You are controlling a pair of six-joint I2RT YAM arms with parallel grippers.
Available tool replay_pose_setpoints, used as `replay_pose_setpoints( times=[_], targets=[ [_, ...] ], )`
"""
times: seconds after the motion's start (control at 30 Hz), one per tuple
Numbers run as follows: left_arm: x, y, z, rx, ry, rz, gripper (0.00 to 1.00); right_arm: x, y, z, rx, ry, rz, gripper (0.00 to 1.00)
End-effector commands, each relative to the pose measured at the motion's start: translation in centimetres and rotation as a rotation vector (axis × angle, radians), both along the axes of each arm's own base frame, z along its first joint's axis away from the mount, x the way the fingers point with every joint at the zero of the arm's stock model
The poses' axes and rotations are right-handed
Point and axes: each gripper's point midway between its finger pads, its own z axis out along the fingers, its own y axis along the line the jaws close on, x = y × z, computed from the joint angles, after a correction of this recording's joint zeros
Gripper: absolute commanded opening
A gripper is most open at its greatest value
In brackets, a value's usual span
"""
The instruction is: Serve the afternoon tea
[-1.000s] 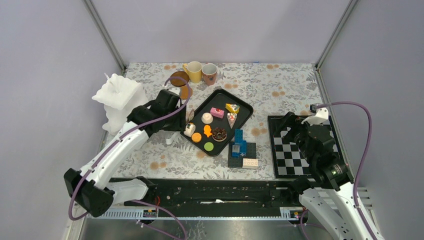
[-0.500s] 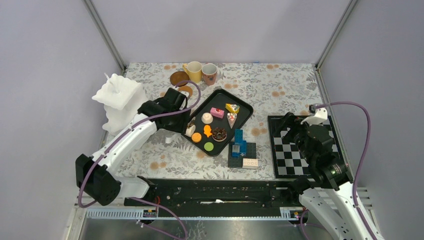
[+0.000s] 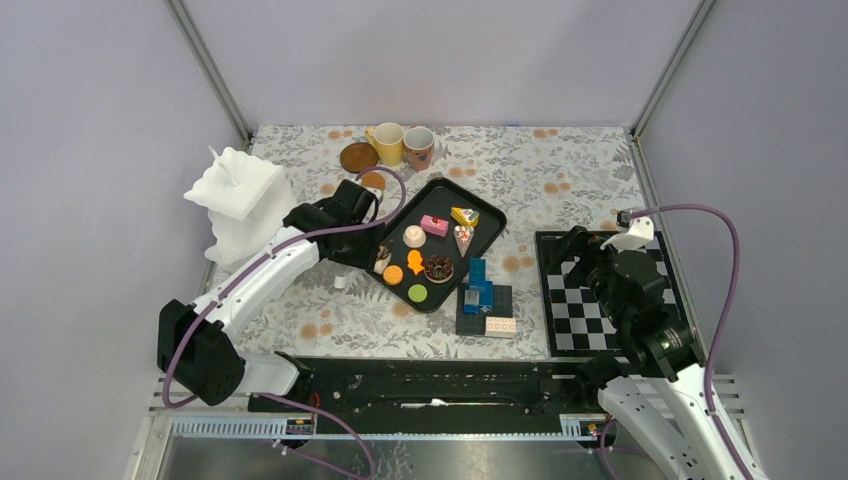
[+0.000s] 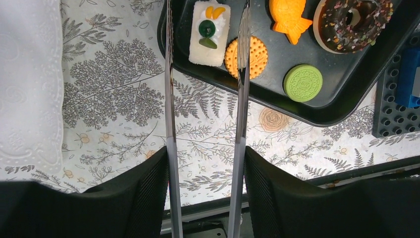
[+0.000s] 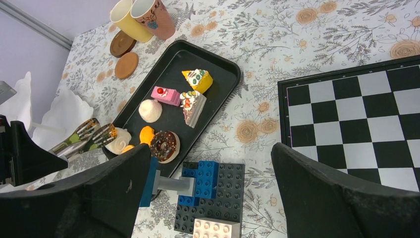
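My left gripper (image 4: 205,153) is half open and closing, holding the metal tongs (image 4: 170,124). The two tong arms reach over the near left corner of the black tray (image 4: 317,119) and straddle the white toy cake (image 4: 210,32). The orange cookie (image 4: 257,57), green cookie (image 4: 303,83), orange fish cookie (image 4: 289,17) and donut (image 4: 354,22) lie beside it. More cakes sit further back on the tray (image 3: 490,215). The yellow mug (image 3: 389,143), pinkish mug (image 3: 419,147) and two brown coasters (image 3: 358,157) stand at the back. My right gripper (image 5: 210,153) is open and empty, above the checkerboard.
A blue and black brick stack (image 3: 480,295) stands just right of the tray's near end. A checkerboard (image 3: 600,290) lies at the right. A white lacy holder (image 3: 238,195) stands at the left. Grey walls enclose the table.
My left arm has turned a little and come lower with the tongs. The tong tips now sit around the white cake. The right arm has not moved.
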Motion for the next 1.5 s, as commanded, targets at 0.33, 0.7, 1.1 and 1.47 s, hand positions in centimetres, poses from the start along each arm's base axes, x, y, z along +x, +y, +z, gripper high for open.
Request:
replay_pose_setpoints(
  times=[0.33,0.7,1.1,1.47],
  targets=[
    [0.0,-0.5,-1.4,-0.021,0.022,-0.013,0.5,0.3,0.6,0.9,0.026,-0.042,0.021,0.98],
    [0.6,-1.0,-1.9,-0.028,0.019,-0.017,0.42,0.2,0.7,0.5,0.033,-0.036,0.024,0.98],
    [0.3,-1.0,-2.6,-0.023,0.043,-0.019,0.36,0.3,0.7,0.6,0.033,-0.035,0.022,0.98],
    [1.4,-0.9,-0.1,-0.036,-0.029,0.021,0.24,0.3,0.7,0.7,0.033,-0.038,0.023,0.98]
  ],
)
